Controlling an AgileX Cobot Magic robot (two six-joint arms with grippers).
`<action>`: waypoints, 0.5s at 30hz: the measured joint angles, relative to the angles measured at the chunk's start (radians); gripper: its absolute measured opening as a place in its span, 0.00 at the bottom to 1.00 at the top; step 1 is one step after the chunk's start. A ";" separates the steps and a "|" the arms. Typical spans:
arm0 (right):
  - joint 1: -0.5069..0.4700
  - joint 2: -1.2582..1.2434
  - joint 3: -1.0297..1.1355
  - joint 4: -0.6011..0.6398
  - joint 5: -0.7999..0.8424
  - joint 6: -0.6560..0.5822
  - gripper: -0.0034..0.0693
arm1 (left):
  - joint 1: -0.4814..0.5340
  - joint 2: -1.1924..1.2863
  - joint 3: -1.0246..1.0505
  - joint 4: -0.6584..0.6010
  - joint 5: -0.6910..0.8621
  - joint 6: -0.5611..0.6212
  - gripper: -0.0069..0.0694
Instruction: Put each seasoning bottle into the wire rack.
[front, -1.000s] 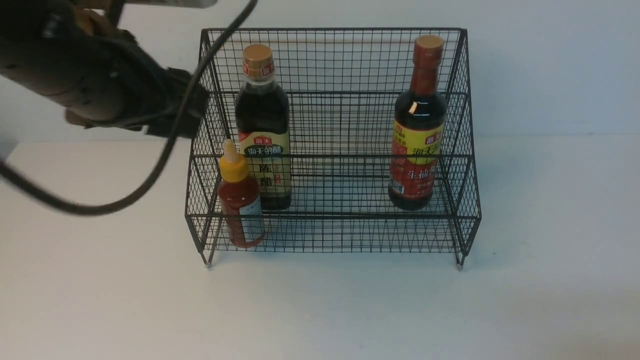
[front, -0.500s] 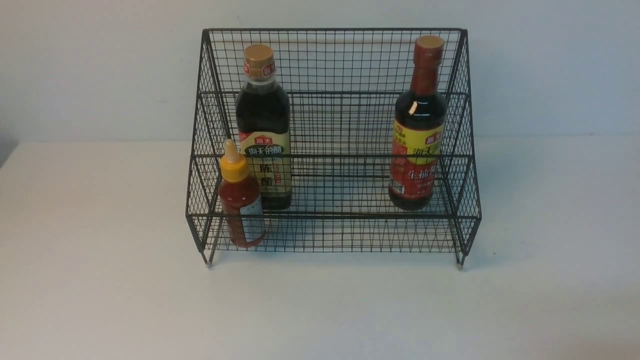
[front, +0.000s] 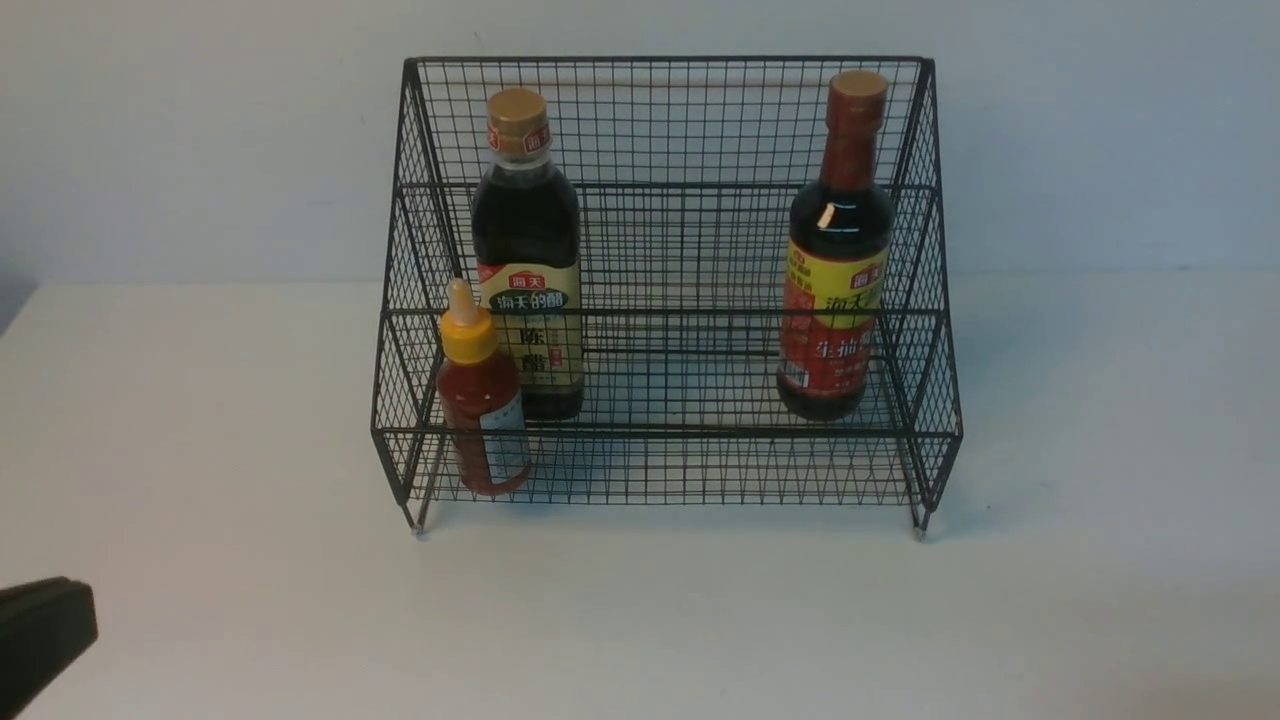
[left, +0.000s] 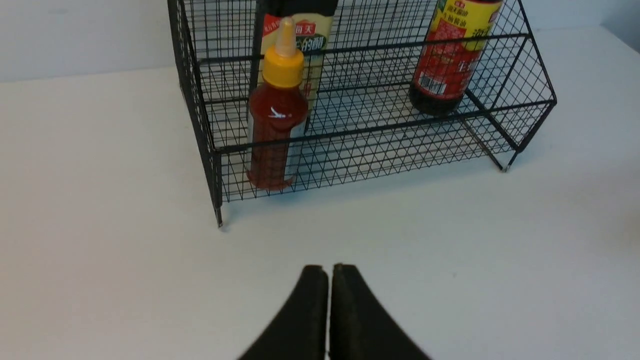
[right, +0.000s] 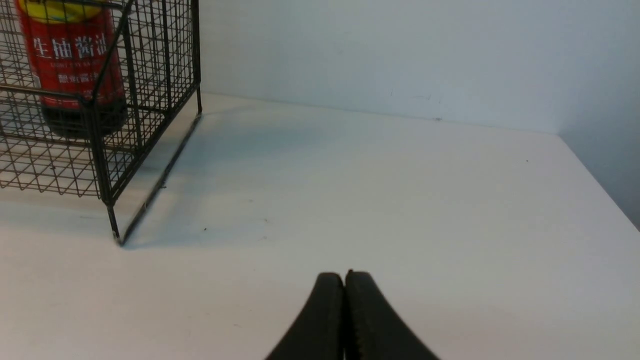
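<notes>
Moved: left end effector (left: 328, 272) back into the front view's lower-left corner since half a second ago.
End effectors: left and right end effector (right: 344, 280) both closed, empty.
Wire rack (front: 660, 440): holds all three bottles.

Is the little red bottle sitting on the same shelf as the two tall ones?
No, the red bottle stands on the lower front tier.

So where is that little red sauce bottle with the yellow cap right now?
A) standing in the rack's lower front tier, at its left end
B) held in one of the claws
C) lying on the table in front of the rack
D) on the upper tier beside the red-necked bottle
A: the small red sauce bottle stands upright inside the wire rack, in the lower front tier at the left end, just in front of the gold-capped bottle.
</notes>
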 joint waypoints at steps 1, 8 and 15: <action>0.000 0.000 0.000 0.000 0.000 0.000 0.03 | 0.000 -0.002 0.007 0.000 0.004 0.000 0.08; 0.000 0.000 0.000 0.000 0.000 0.000 0.03 | 0.000 -0.005 0.019 0.002 0.008 0.000 0.08; 0.000 0.000 0.000 0.000 0.000 0.000 0.03 | 0.019 -0.030 0.129 0.067 -0.156 -0.003 0.08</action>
